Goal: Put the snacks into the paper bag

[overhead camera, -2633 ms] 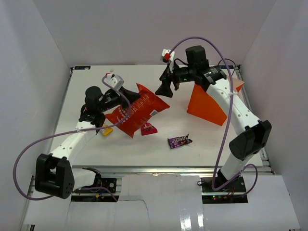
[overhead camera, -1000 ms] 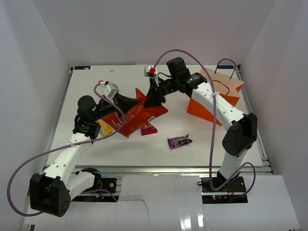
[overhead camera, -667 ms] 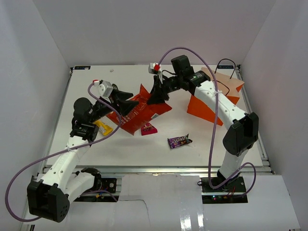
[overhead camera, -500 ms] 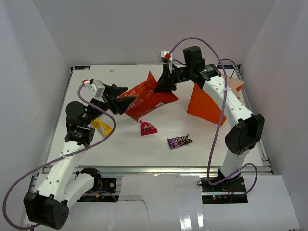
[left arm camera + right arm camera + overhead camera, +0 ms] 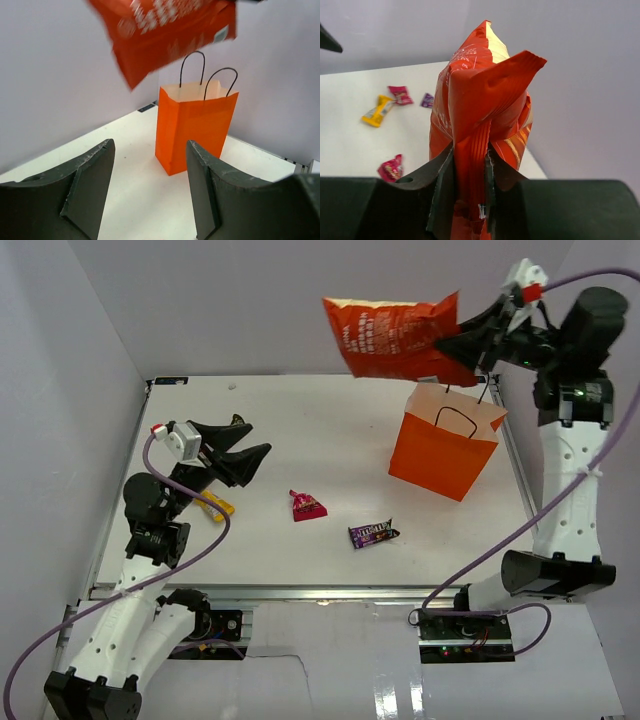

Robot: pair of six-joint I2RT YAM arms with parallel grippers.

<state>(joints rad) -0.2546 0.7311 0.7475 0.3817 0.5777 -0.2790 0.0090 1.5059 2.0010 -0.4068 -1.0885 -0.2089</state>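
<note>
Chip bag [image 5: 395, 335] hung high over the table, pinched at its crimped end by the right gripper [image 5: 472, 340], seemingly not yet squarely above the upright paper bag [image 5: 440, 455]. It wanted centring over the mouth, then lowering end-first before release. The left gripper [image 5: 245, 440] held nothing, jaws spread.

Stands tall on the right side, elbow bent, wrist bent over toward the left, with the right gripper [image 5: 472, 338] raised high above the paper bag [image 5: 440, 455] and pinched tight on the end seam of the chip bag [image 5: 390, 335]. Leans low on the left side, well apart from the paper bag, with the left gripper [image 5: 250, 440] pointed toward it, fingers [image 5: 90, 185] spread wide and holding nothing.
</note>
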